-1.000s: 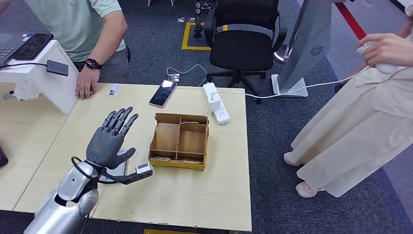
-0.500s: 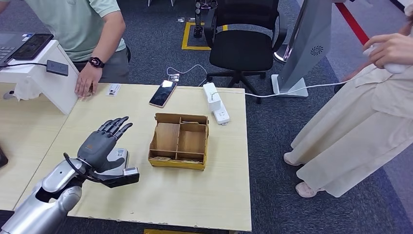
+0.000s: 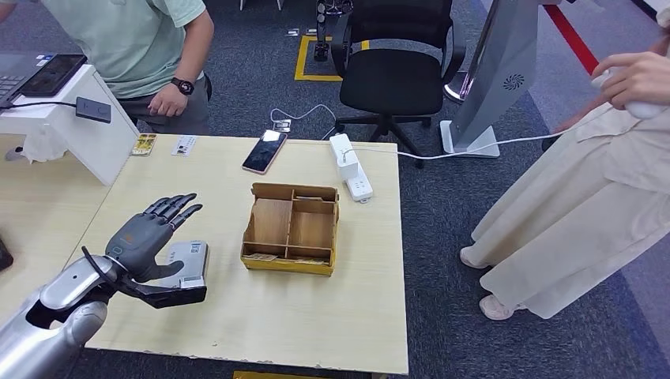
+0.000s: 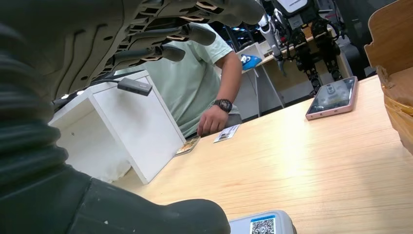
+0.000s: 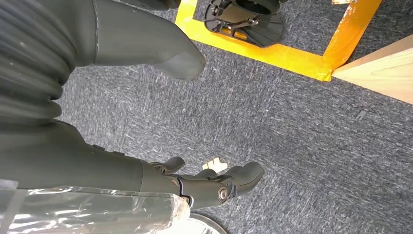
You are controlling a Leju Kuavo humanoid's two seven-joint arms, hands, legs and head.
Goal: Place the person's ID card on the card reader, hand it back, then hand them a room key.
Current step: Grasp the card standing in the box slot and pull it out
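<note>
ID card (image 3: 144, 144) flat, long axis toward person | left robot hand (image 3: 150, 234) empty, fingers spread

Left hand (image 3: 146, 235) lower, card (image 3: 144, 144) uncovered

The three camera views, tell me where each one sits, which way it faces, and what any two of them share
Head view: high on the body, looking down at the table; left hand open above the card reader.
Left wrist view: behind the left hand, looking low across the table toward a person's hand.
Right wrist view: behind the right hand, looking down at carpet.
Shared by head and left wrist views: phone, ID card.
</note>
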